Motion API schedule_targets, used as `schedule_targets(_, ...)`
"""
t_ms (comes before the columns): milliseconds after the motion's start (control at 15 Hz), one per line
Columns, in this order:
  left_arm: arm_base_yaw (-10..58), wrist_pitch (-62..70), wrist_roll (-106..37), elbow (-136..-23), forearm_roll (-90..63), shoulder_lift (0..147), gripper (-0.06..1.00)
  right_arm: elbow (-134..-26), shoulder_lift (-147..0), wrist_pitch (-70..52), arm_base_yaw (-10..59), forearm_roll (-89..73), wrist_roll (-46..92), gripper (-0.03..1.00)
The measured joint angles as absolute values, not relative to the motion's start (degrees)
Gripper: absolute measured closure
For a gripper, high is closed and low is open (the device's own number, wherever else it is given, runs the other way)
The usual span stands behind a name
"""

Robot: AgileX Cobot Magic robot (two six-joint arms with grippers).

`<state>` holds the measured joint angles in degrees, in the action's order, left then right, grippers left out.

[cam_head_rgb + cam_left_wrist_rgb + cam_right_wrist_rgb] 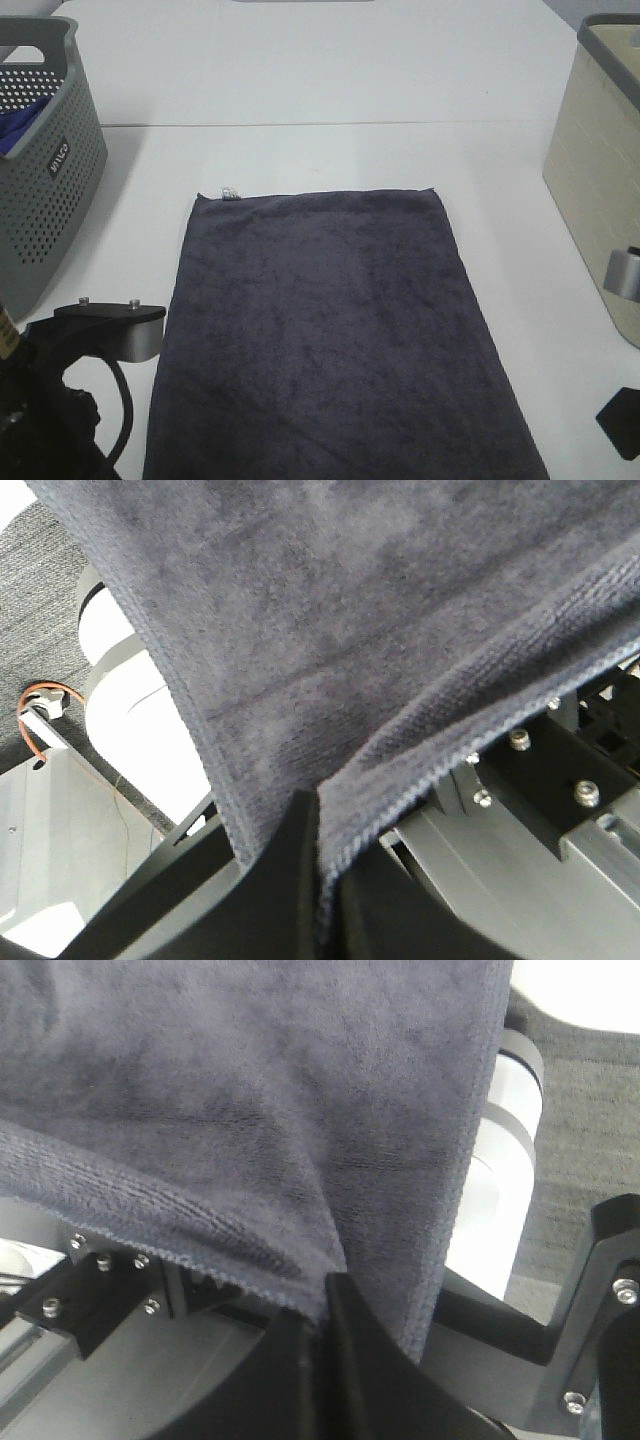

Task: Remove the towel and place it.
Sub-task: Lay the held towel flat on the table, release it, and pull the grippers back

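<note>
**Towel [335, 330], charcoal: pinched by both grippers**

You have it spread flat on the middle of the table [320, 90], with the white tag [229, 192] at a far corner. Left gripper [318, 825]: clamped on its hem. Right gripper [325, 1305]: clamped likewise. Grey basket [45, 190] on the table's left, beige basket [600, 170] on its right.

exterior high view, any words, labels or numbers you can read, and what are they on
grey basket, dark label: white letters running sideways, too blurred to read for sure.
towel, small white tag at its far corner: too small to read.
cream basket: no text shows.
Both wrist views: no text.
</note>
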<state>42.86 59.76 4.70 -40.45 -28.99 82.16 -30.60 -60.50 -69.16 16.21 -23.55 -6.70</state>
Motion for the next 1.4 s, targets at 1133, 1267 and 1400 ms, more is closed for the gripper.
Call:
schedule_targets(1133, 42.86, 56.38, 0.34, -46.29, -30.65, 94.31, 0.72, -30.48, -76.09, -60.05, 15.70, -24.58, 0.63, 0.64)
schedule_targets(1267, 42.86, 56.38, 0.34, -46.29, -31.34, 94.31, 0.44, -30.48, -76.09, -59.99, 15.70, -24.64, 0.69, 0.43)
schedule_targets(1400, 42.86, 56.84, 0.00, -46.35, -31.74, 94.31, 0.24, -30.48, -76.09, -59.99, 15.70, -24.64, 0.92, 0.33)
